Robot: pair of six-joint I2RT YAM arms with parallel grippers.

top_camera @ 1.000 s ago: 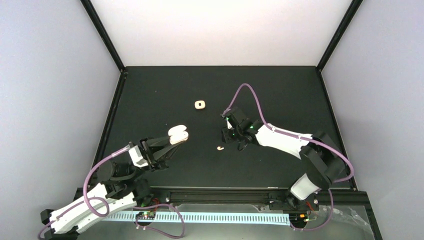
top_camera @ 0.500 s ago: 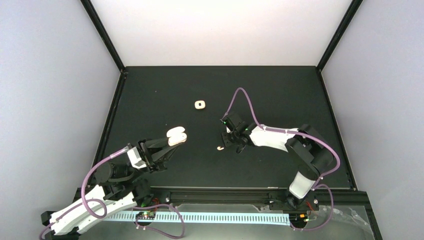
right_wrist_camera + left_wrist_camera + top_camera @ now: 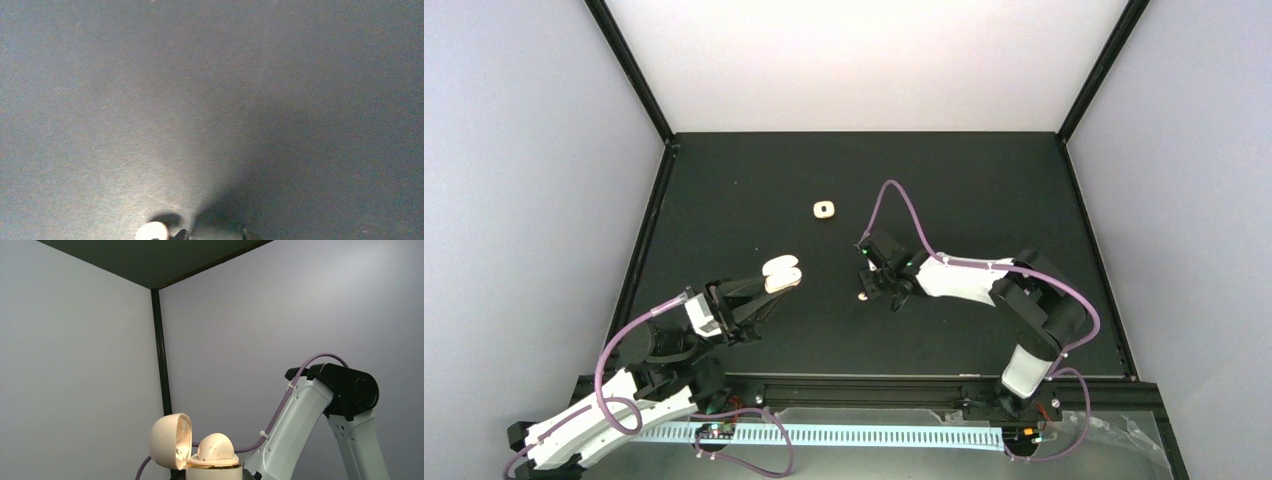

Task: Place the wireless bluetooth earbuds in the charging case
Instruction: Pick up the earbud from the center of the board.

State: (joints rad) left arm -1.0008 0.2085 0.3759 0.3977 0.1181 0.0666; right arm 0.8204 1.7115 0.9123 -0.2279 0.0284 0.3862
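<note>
My left gripper (image 3: 767,284) is shut on the cream charging case (image 3: 781,272) and holds it above the mat at the left. In the left wrist view the case's lid (image 3: 170,440) is swung open beside a cream dome (image 3: 216,446) on the base. One tiny cream earbud (image 3: 862,296) lies on the mat just ahead of my right gripper (image 3: 870,286). The right wrist view shows that earbud (image 3: 152,232) just outside the left fingertip (image 3: 181,234). The right gripper (image 3: 214,235) stands low over the mat, its jaws apart with only bare mat between them.
A small cream square piece (image 3: 824,209) with a dark centre lies on the black mat (image 3: 984,190) further back. Pale walls and black frame posts (image 3: 629,70) enclose the mat on three sides. The right arm (image 3: 320,410) shows in the left wrist view.
My right gripper has slid left and lower, up to the earbud, and its jaws have narrowed. The left arm with the case has barely shifted.
</note>
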